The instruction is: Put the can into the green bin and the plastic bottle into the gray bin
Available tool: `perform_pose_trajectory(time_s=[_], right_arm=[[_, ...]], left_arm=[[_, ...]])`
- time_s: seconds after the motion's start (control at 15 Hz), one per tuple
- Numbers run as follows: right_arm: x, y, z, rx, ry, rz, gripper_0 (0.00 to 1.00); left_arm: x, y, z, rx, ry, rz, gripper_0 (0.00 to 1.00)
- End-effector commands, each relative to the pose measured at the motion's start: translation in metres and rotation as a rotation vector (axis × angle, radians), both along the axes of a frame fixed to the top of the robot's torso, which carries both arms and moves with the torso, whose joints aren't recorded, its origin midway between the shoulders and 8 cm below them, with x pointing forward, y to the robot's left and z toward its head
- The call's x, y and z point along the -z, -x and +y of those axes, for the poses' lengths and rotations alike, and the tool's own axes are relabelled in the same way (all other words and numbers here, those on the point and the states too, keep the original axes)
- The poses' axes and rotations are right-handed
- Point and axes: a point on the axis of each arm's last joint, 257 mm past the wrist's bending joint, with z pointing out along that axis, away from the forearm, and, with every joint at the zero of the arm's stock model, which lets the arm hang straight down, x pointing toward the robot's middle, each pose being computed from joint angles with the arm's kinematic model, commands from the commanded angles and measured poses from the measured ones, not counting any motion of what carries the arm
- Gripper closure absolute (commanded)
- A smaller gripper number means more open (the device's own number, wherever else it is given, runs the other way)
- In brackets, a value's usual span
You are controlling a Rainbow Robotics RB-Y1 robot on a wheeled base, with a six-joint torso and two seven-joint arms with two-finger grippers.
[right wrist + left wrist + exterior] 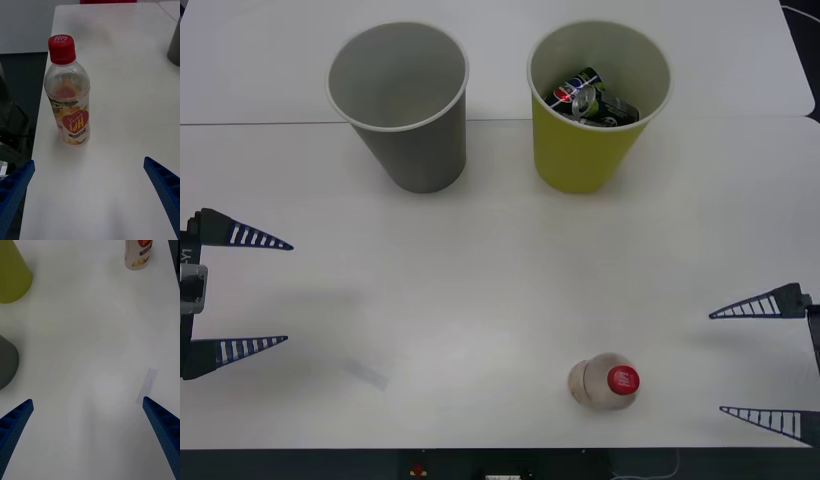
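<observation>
Plastic bottle, small and clear with a red screw cap, stands upright near the white table's front edge at about five o'clock in the front view, with the right gripper beside it, fingers apart. Crushed cans already lie in the yellow-green tapered bin; the gray tapered bin sits at eleven. In the right wrist view, the bottle is well ahead of the spread fingers, likely lined up for a grasp. In the left wrist view, the left gripper waits with fingers apart.

Each pincer, left pincer and right pincer, has two blue, ribbed, tapering fingers on dark mounts.
</observation>
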Motion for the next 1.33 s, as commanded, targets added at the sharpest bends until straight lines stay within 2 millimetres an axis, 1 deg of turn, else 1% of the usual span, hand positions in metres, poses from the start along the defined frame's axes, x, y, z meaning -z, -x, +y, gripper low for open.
perform_pose_trajectory(time_s=[0.07, 0.2, 0.47, 0.67, 1.07, 1.33], right_arm=[[0.007, 0.004, 0.016, 0.004, -0.050, 0.009, 0.00], [0.015, 0.006, 0.027, 0.011, -0.075, 0.016, 0.00], [0.029, 0.001, 0.043, 0.021, -0.085, -0.009, 0.00], [0.039, -0.002, 0.063, 0.022, -0.106, -0.019, 0.00], [0.052, -0.004, 0.102, 0.027, -0.165, -0.018, 0.00], [0.056, -0.009, 0.118, 0.033, -0.177, -0.034, 0.00]], left_arm=[[0.000, 0.000, 0.000, 0.000, 0.000, 0.000, 0.00], [0.000, 0.000, 0.000, 0.000, 0.000, 0.000, 0.00], [0.000, 0.000, 0.000, 0.000, 0.000, 0.000, 0.00], [0.000, 0.000, 0.000, 0.000, 0.000, 0.000, 0.00], [0.000, 0.000, 0.000, 0.000, 0.000, 0.000, 0.00], [0.000, 0.000, 0.000, 0.000, 0.000, 0.000, 0.00]])
